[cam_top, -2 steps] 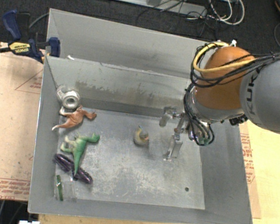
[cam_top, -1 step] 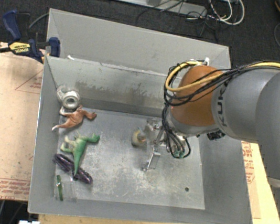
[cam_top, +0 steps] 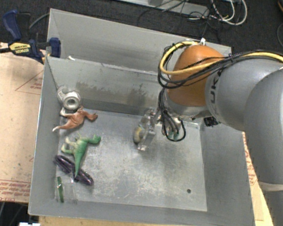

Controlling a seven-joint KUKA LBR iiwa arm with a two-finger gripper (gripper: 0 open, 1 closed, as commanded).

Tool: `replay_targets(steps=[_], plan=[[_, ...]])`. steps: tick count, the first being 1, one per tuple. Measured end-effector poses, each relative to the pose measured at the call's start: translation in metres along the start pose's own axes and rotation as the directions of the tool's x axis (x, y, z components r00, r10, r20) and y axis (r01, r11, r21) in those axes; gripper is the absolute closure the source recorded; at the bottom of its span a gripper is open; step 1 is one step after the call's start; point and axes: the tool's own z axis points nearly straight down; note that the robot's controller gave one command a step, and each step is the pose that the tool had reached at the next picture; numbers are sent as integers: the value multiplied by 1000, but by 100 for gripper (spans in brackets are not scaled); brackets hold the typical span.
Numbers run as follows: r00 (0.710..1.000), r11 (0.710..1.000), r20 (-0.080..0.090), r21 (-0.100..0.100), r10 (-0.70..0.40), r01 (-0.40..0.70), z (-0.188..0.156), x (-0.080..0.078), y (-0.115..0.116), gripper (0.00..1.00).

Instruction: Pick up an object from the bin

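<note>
Hanging near the back wall of the bin [cam_top: 172,187], the end effector [cam_top: 146,134], clenched or released I could not tell, was at a small yellowish lump [cam_top: 138,134], probably light and slippery, best pinched across its middle.

One camera sat above the grey metal bin [cam_top: 168,178], looking down at a slant toward its far wall. Medium range, whole bin in frame. Arm [cam_top: 262,98] at frame right.
</note>
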Motion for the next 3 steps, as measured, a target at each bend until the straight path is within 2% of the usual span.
replay_targets(steps=[1,2,3], plan=[[1000,1000,0,0,0,0,0,0,0,100],[1000,1000,-2,0,31,-31,-105,2,-2,100],[1000,1000,3,0,23,-23,-133,-1,6,100]])
